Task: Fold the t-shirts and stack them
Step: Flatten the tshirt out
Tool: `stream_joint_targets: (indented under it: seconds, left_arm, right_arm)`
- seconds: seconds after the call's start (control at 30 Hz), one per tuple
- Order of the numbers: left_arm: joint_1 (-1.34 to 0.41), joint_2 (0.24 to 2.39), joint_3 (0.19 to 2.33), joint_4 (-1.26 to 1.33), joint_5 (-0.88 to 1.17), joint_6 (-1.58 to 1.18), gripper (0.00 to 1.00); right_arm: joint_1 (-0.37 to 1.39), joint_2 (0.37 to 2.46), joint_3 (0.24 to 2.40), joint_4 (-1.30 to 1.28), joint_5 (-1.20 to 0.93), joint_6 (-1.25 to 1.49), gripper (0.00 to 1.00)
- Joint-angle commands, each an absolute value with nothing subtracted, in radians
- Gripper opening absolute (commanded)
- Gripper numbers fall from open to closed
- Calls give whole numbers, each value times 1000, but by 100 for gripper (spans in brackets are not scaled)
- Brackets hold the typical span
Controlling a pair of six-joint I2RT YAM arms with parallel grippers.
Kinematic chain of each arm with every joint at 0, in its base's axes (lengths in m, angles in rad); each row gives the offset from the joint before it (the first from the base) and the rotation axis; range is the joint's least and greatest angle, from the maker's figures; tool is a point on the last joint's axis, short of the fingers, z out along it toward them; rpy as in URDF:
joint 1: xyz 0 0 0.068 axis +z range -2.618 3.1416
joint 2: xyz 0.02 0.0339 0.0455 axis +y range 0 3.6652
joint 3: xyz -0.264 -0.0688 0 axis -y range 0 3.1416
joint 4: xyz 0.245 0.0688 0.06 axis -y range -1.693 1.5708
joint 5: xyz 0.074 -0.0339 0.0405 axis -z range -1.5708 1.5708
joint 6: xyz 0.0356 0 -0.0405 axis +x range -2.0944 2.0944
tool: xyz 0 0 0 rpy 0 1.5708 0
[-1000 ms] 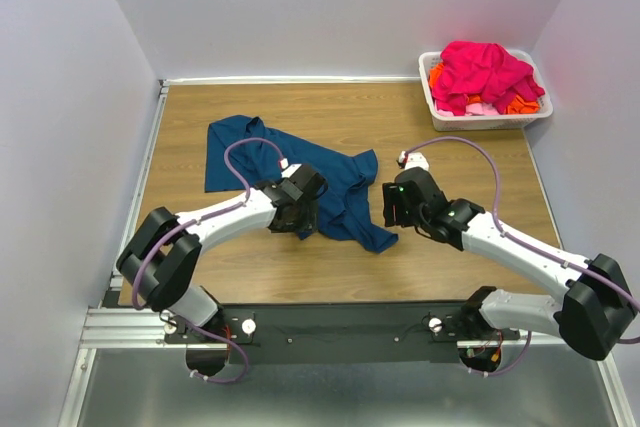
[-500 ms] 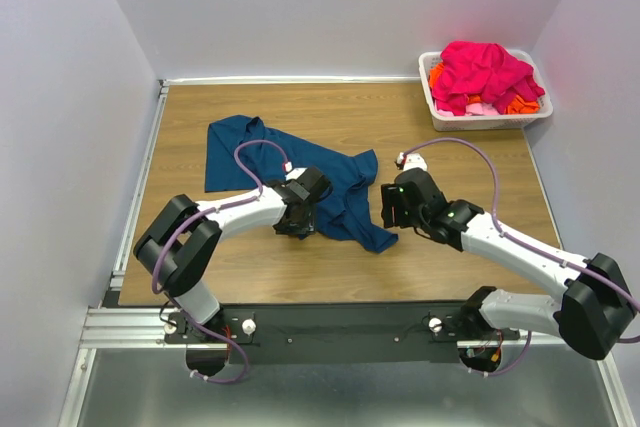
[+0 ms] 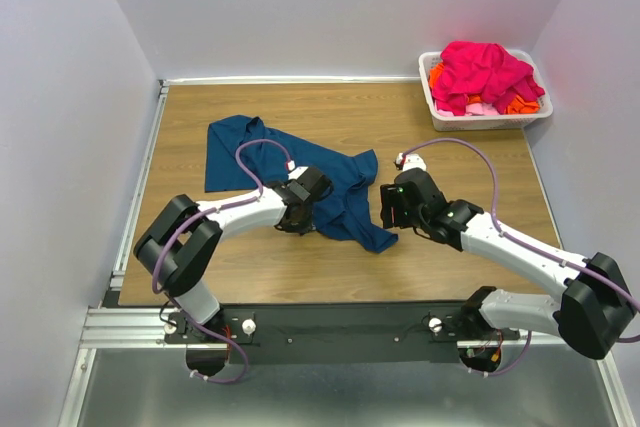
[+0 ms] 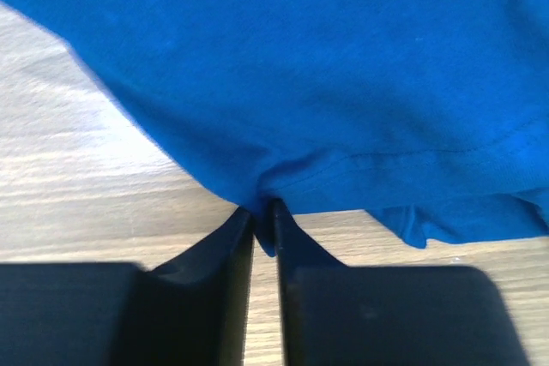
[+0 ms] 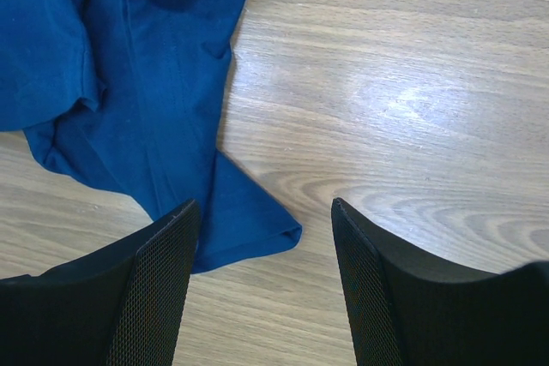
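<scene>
Well, blue t-shirt [image 3: 340, 179] (crumpled) on table [image 3: 330, 107]

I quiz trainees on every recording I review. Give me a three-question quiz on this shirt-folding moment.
1. True or false: the left gripper pinches an edge of the blue shirt.
2. Where does the basket stand? A: far right corner. B: near left corner. C: between the arms.
3. Fill in: the right gripper hangs beside a shirt corner with its jaws ___.
Key: 1 true; 2 A; 3 open.
</scene>
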State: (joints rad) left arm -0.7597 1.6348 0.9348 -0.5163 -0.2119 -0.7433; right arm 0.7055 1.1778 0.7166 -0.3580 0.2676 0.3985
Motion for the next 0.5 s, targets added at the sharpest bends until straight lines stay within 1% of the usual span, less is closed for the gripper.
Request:
stream_joint_targets:
  seconds: [0.0,0.07,0.2,0.3,0.47]
  left_arm:
    - [-764,1690,908,-517,-189,-718,10]
    - [-764,1686,922,-532,-201,-709,0]
    - [-762,1619,997,-639,-276,-692,0]
    - [-749,1545,1081,-742,-389,-664,0]
    - [-660,1389,1175,-862,-498,-603,0]
  right_arm:
    - [710,1183,704,-337,247,388,70]
    - [709,1184,704,-339,239,388,70]
    - [710,1203,710,-342,183,390,70]
    - [709,1224,709,-347,141,408,70]
    - [710,1302,718,-356,60,439,70]
